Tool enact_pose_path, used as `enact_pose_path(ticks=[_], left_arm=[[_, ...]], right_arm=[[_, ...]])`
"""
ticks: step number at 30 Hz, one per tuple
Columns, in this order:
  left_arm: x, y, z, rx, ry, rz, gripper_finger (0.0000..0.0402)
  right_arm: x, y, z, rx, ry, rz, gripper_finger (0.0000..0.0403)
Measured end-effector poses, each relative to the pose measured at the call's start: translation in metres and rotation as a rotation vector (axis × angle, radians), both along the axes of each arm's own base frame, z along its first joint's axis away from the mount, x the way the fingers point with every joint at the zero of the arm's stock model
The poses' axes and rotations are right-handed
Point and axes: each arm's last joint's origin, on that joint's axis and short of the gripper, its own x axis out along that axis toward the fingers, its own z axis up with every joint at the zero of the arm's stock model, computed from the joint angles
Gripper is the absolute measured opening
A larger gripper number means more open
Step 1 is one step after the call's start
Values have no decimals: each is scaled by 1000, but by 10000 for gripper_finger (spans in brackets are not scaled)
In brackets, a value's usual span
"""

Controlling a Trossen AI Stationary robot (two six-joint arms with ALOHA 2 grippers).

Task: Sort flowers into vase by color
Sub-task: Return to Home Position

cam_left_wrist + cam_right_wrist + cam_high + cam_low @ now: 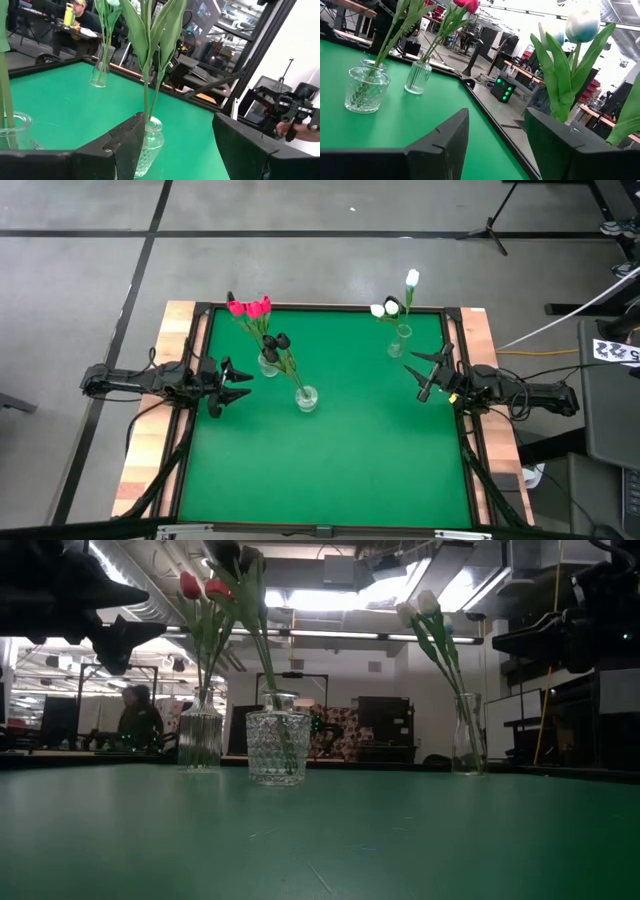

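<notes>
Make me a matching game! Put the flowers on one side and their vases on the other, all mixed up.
Flowers:
1. pink-red tulips
2. black tulips
3. white tulips

Vases:
a. slim plain vase
b. round patterned vase
c. ribbed vase

Pairs: 1-c, 2-b, 3-a.

Robotics lab: concrete floor (300, 265), tripod (492, 225), exposed ceiling duct (621, 26), cluttered workbenches (520, 67), person (138, 720) at desk.
</notes>
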Motion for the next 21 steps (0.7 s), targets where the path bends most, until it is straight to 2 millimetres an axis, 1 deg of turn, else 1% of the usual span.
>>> enact_pose_path(ticks=[21], left_arm=[[0, 0, 0, 2, 0, -2, 230]], right_arm=[[0, 0, -1, -9, 12, 0, 193]])
